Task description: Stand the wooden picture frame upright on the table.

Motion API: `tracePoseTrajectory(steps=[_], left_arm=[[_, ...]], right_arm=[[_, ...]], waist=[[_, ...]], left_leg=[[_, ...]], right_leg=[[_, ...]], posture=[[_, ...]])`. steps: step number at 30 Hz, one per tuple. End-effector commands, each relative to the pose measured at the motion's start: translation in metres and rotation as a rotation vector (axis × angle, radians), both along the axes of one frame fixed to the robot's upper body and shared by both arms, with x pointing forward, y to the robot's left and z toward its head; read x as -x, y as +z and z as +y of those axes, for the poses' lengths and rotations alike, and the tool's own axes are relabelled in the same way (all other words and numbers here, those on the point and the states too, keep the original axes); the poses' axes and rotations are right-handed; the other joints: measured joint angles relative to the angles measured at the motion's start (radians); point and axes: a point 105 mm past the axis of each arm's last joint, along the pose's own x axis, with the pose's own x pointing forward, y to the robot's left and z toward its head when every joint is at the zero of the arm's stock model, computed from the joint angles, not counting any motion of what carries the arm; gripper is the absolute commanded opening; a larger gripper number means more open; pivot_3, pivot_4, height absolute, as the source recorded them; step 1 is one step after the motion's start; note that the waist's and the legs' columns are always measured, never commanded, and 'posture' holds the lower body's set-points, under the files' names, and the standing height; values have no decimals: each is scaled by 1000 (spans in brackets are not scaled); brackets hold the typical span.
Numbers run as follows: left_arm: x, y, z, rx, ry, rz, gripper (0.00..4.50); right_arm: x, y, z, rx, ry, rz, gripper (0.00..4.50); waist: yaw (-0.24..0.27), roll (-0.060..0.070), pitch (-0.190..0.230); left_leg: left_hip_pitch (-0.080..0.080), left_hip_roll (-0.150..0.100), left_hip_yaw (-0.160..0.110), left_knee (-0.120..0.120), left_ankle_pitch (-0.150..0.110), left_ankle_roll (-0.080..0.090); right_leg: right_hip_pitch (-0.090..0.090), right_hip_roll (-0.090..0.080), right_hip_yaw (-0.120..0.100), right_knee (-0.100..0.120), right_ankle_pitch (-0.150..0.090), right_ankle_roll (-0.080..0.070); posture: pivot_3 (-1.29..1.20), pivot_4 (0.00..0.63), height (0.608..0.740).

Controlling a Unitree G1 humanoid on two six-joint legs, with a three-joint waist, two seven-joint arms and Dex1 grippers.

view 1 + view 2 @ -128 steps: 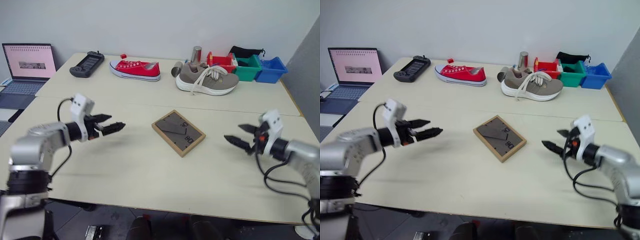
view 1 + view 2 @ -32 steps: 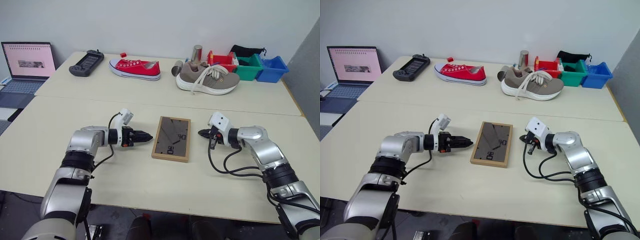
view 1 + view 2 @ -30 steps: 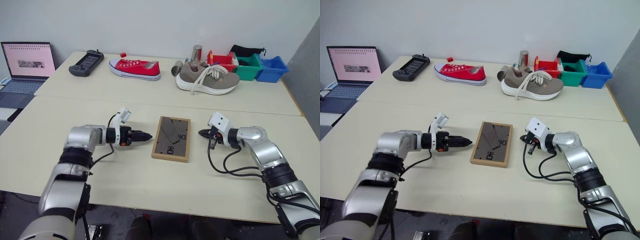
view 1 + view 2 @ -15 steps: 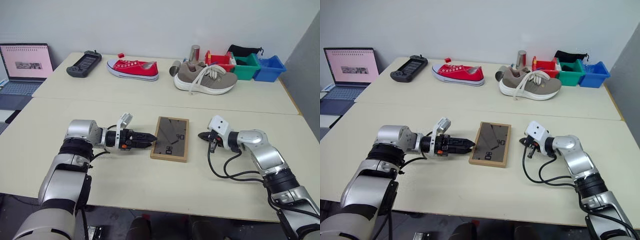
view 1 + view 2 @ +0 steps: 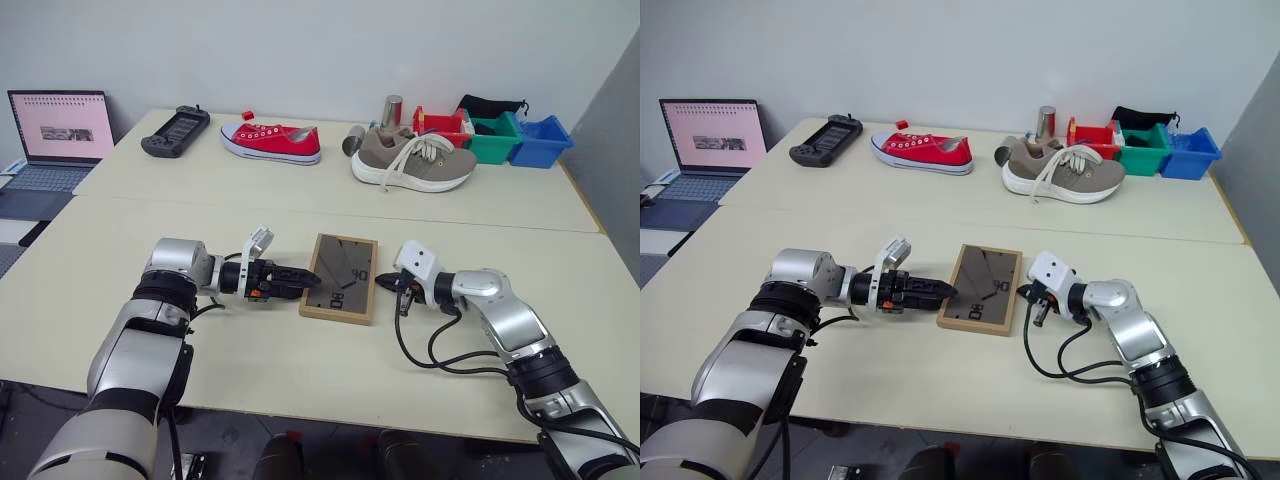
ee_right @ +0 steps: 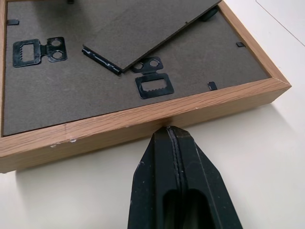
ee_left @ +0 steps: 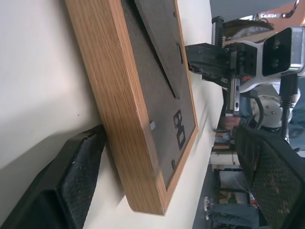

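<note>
Left eye view has the wooden picture frame (image 5: 341, 278) lying flat, back side up, around the middle of the table (image 5: 300, 380), a bit closer to the near edge than the far one. You can see the dark back panel, the prop leg folded down on it and a couple of small metal hangers.

Left gripper (image 5: 298, 279) is at the frame's left edge with its fingers spread wide apart. In the left wrist view one finger (image 7: 71, 181) sits low on the table right against the wood side, the other finger (image 7: 271, 176) is up over the back panel, so the frame edge is between them, not clamped.

Right gripper (image 5: 385, 284) has its fingers pressed together, gripping nothing, tip right up at the frame's right edge; the right wrist view looks like it's touching the wood.

Far edge of the table: red sneaker (image 5: 270, 139), tan sneaker (image 5: 413, 160), game controller (image 5: 175, 130), coloured bins (image 5: 495, 135). Laptop (image 5: 55, 130) off past the left corner.
</note>
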Motion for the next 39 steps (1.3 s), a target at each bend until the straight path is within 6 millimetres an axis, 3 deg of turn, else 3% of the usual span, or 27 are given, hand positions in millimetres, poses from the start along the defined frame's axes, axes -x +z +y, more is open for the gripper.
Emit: tracePoseTrajectory(steps=[1,11,23,26,30,36,39], left_arm=[[6,-17,-1,-88,-33,23,4494],[7,-15,-2,-77,-66,-37,4494],[-2,-9,3,-64,-9,-83,2002],[-1,-8,3,-64,-15,-102,1666],[-2,-4,2,-48,-13,-150,1450],[-4,29,-6,48,3,-250,1362],[-2,57,-13,122,1,-327,1361]], right_arm=[[-3,16,20,-34,30,-61,0],[-12,22,19,-50,-3,-80,0],[-9,20,6,-75,-31,-47,0],[-8,22,1,-92,-47,-39,0],[-9,24,-19,-95,-88,-26,0],[-7,47,-52,-131,-113,19,0],[2,85,-50,-285,-48,125,441]], waist=[[-1,0,0],[7,0,0],[10,0,0],[10,0,0],[9,0,0],[9,-1,1],[5,-1,2]], left_leg=[[0,0,0,0,0,0],[-1,0,0,-1,0,0],[-2,0,0,-1,0,0],[-2,0,0,-1,0,0],[-2,0,0,-1,0,0],[-2,1,0,-1,0,0],[-3,1,0,-1,0,0]], right_leg=[[0,0,0,0,0,0],[0,0,0,0,0,0],[-2,0,0,-1,0,0],[-2,0,0,-1,0,0],[-2,0,0,-1,0,0],[-2,0,0,-1,0,0],[-2,0,1,-1,0,0]], posture=[[0,150,740],[0,150,740],[0,150,740],[0,150,740],[0,150,740],[0,150,740],[0,150,740]])
